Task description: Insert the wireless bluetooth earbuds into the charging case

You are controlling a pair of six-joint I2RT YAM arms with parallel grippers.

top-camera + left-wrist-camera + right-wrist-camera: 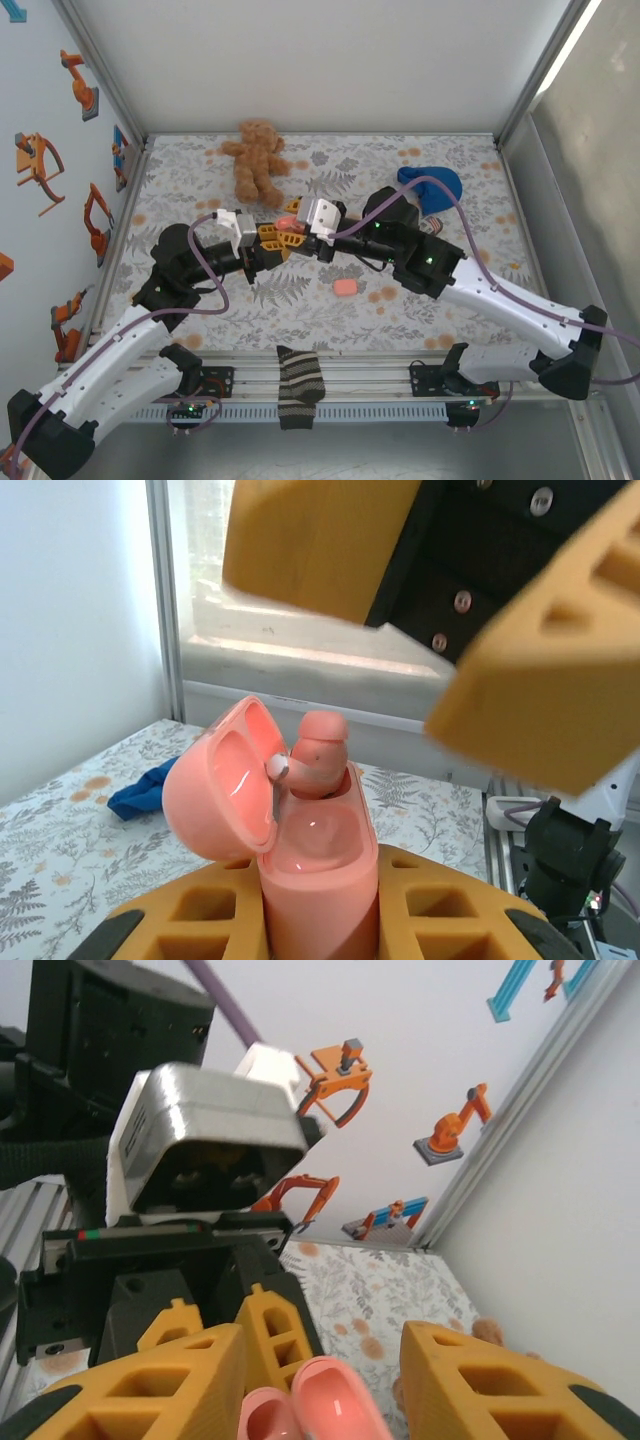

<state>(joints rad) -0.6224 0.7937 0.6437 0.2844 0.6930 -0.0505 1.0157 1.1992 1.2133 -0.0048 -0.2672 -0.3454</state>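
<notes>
**Earbud at the socket:** the left tool is closed tight on the lower body of the salmon-pink charging case. It holds the case upright, off the flowered bench, with the lid swung open to one side.

One earbud rests in the case's far well. Its stem points sideways, toward the open lid, and its rounded head sits well proud of the rim — by the look of it, not fully seated. The near well is bare.

The right tool hangs just above the case, its orange fingers spread to either side of the opening and gripping nothing.

The coming move turns on that line. The right tool points nearly level, not down at the earbud, and the earbud's stem is out of line with its socket, so a short press down alone would likely not seat it. The right arm is free and nearer the earbud's head; the left is taken up with steadying the case.

On the bench, a little to the arm-base side of the case, lies a small pink oval piece — too small to tell whether it is another case or an earbud. A teddy bear sits beyond the case, toward the back wall.
</notes>
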